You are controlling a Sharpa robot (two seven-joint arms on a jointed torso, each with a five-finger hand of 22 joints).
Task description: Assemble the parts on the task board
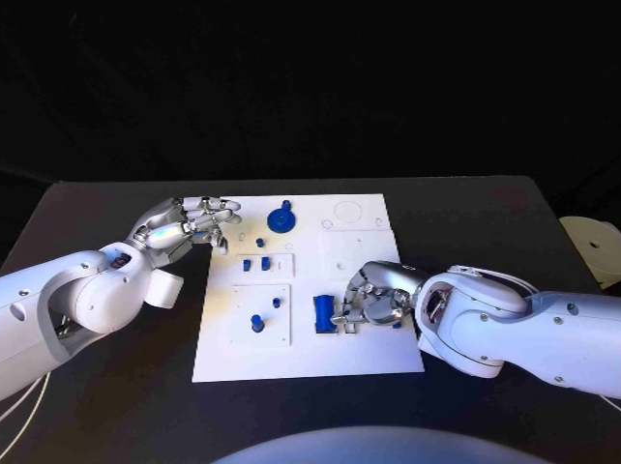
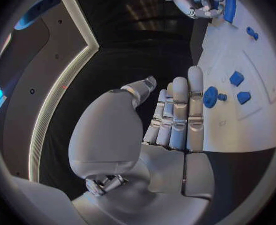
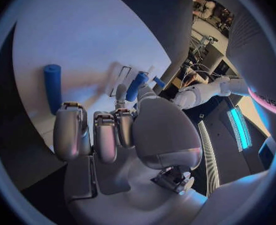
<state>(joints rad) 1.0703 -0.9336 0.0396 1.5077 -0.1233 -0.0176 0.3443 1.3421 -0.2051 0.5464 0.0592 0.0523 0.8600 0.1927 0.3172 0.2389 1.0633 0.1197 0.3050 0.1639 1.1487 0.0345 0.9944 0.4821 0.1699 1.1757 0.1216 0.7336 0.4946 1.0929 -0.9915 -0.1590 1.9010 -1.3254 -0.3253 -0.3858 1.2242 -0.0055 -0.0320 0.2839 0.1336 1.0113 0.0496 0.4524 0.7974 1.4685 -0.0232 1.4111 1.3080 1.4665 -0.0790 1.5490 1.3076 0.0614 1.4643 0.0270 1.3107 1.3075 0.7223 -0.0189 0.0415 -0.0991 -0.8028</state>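
The white task board [image 1: 370, 350] lies mid-table. My right hand [image 1: 372, 296] hovers over its right half with fingers curled down; a small blue peg [image 3: 136, 85] sits pinched between its thumb and a fingertip. A longer blue cylinder [image 1: 322, 309] lies flat just beside those fingers, apart from them. My left hand [image 1: 192, 227] hovers at the board's far left corner, fingers extended and holding nothing. A round blue part [image 1: 282, 218] stands near the far edge, and two small blue blocks [image 1: 257, 263] sit in a recess. Other small blue pieces [image 1: 259, 324] sit in the nearer left plate.
A pale round object [image 1: 600, 247] lies at the table's right edge. The black table [image 1: 115, 406] stretches out on both sides of the board. Round outlines [image 1: 350, 211] mark the board's far right area.
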